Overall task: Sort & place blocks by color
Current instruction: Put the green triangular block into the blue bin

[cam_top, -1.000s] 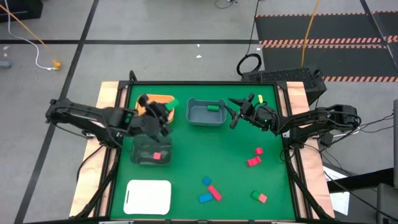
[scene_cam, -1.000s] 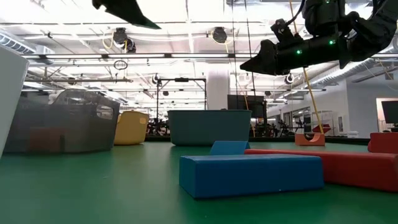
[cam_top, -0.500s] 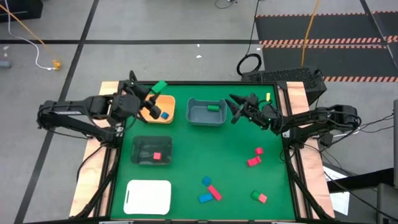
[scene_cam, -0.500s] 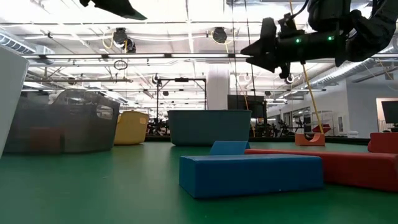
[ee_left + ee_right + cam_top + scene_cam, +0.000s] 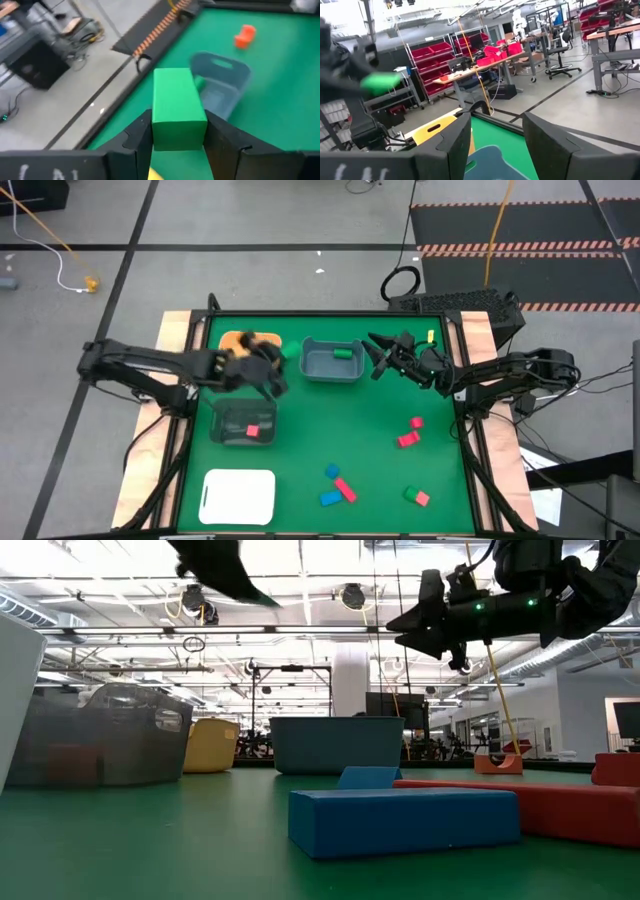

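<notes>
My left gripper (image 5: 272, 370) is shut on a green block (image 5: 177, 110) and hangs in the air between the orange bin (image 5: 245, 342) and the blue-grey bin (image 5: 333, 362); it is blurred in the high view. The blue-grey bin holds another green block (image 5: 343, 353). My right gripper (image 5: 375, 356) hangs open and empty just right of that bin. A red block (image 5: 253, 431) lies in the dark grey bin (image 5: 243, 425). Loose red blocks (image 5: 408, 438) and blue blocks (image 5: 330, 499) lie on the green mat at the near right. My left gripper pinches the green block by two opposite side faces (image 5: 156, 131) between its two fingers. The block's end sticks out past the fingertips. The fingers slant down toward the table's right side. The block is lifted clear of the table.
A white flat tray (image 5: 239, 495) lies at the near left. A green and red pair of blocks (image 5: 415, 496) sits near the front right, and a small yellow block (image 5: 430, 335) at the far right. The mat's middle has free room.
My left gripper, still holding the green block, swung toward the far left over the orange bin, then came back right and a little down toward the blue-grey bin. My right gripper stayed in place but rolled at the wrist.
</notes>
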